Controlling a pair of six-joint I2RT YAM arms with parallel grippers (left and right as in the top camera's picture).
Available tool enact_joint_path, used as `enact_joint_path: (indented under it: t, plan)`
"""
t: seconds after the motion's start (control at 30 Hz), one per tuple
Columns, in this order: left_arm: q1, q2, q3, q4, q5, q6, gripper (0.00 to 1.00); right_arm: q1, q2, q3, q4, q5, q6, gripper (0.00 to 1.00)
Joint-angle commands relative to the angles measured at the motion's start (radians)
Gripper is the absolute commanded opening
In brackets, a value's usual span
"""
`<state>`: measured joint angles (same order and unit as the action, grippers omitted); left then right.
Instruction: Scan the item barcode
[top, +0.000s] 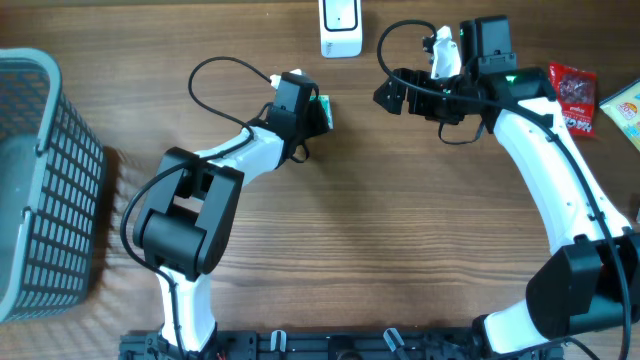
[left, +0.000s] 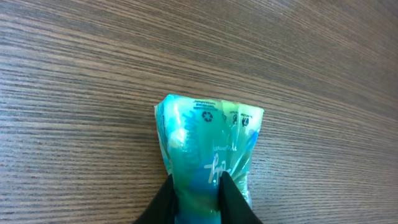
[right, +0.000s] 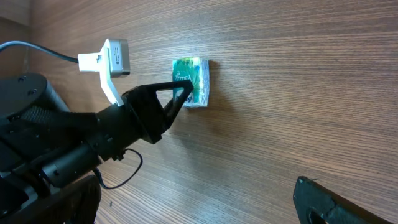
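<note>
The green film packet (left: 208, 143) lies on the wooden surface (left: 74, 74), far of centre, nearer than the white scanner (top: 340, 25); the left jaws pinch its near end, crumpling it, so it seems light, soft and slippery, best held across a sealed edge; the right jaws stand wide, empty

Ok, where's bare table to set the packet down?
Widest bare patch: the table middle, between left arm and right arm, below the packet in the left gripper. A narrower strip lies between basket and left arm. Crowded: far right, around the red bag and yellow bag.
</note>
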<state>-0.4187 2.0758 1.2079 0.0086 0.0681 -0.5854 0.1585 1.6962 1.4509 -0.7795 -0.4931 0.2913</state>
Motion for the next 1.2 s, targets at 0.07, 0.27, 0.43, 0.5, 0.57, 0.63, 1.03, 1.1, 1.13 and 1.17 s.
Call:
enact_joint_path:
  t: [0.07, 0.27, 0.43, 0.5, 0.57, 0.63, 1.03, 1.1, 1.13, 1.17]
  plan:
    - [-0.003, 0.035, -0.019, -0.041, 0.446, 0.0, 0.04, 0.001, 0.01, -0.002, 0.003, 0.007, 0.007, 1.0]
    - [-0.004, 0.011, -0.019, -0.362, 0.683, -0.037, 0.04, 0.001, 0.01, -0.002, 0.003, 0.007, 0.007, 1.0]
    - [-0.005, 0.01, -0.019, -0.561, 0.68, -0.036, 0.81, 0.001, 0.01, -0.002, 0.003, 0.007, 0.007, 1.0]
    - [-0.005, 0.009, -0.019, -0.566, 0.684, -0.031, 1.0, 0.001, 0.01, -0.002, 0.003, 0.007, 0.007, 1.0]
    - [0.007, -0.01, -0.019, -0.566, 0.687, -0.029, 1.0, 0.001, 0.01, -0.002, 0.003, 0.007, 0.007, 1.0]
    - [0.024, -0.044, -0.018, -0.566, 0.687, -0.029, 1.0, 0.001, 0.01, -0.002, 0.003, 0.007, 0.007, 1.0]
    - [0.212, -0.462, -0.017, -0.796, 0.133, -0.025, 1.0, 0.014, 0.01, -0.009, -0.064, 0.051, 0.206, 1.0]
    - [0.212, -0.458, -0.018, -0.836, 0.039, -0.025, 1.0, 0.036, 0.01, -0.042, -0.112, 0.142, 0.206, 1.0]
    - [0.212, -0.457, -0.019, -0.851, -0.004, -0.025, 1.0, 0.054, 0.01, -0.077, -0.119, 0.187, 0.209, 1.0]
    - [0.212, -0.456, -0.019, -0.864, -0.053, -0.026, 1.0, 0.079, 0.01, -0.137, -0.095, 0.208, 0.209, 1.0]
